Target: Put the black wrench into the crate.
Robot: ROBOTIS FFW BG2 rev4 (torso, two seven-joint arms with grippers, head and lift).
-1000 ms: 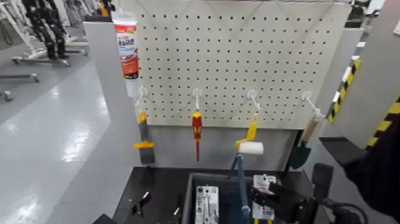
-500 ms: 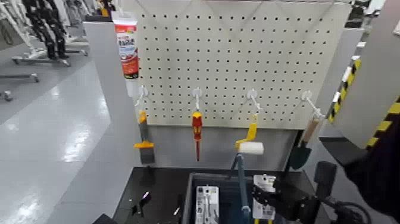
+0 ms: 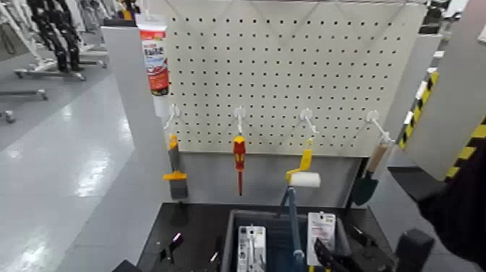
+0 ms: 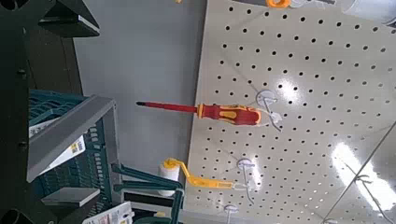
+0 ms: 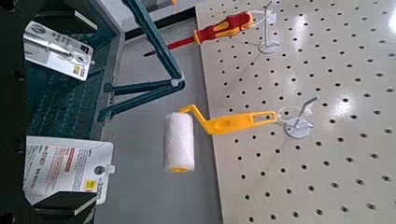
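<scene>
- Since the earlier frame, the right hand [image 5: 70,113] has gone lower and toward the robot's right, so more of the white packet [image 3: 321,233] shows.
- The tools hanging on the pegboard [image 3: 275,72] look the same as before.
- Right now the right hand is open, its two fingers wide apart, down by the right side of the crate [image 3: 249,215]. It grips nothing that I can see.
- The left hand [image 4: 70,108] is open too. It waits on the other side of the crate with nothing in it.
- I can't pick out the black wrench. It may be down in the crate, where the view is poor, but I can't be sure.
- If the wrench is in, the job looks nearly done, and the step now is to take the right hand away.
- To do that well, go slowly and keep the fingers apart, so they don't snag the packet and pull it out.
- Stay away from the crate's handle [image 5: 154,37], which sticks up close to the paint roller [image 3: 304,179]. A bump could knock the roller.
- Check inside the crate before calling it done.
</scene>
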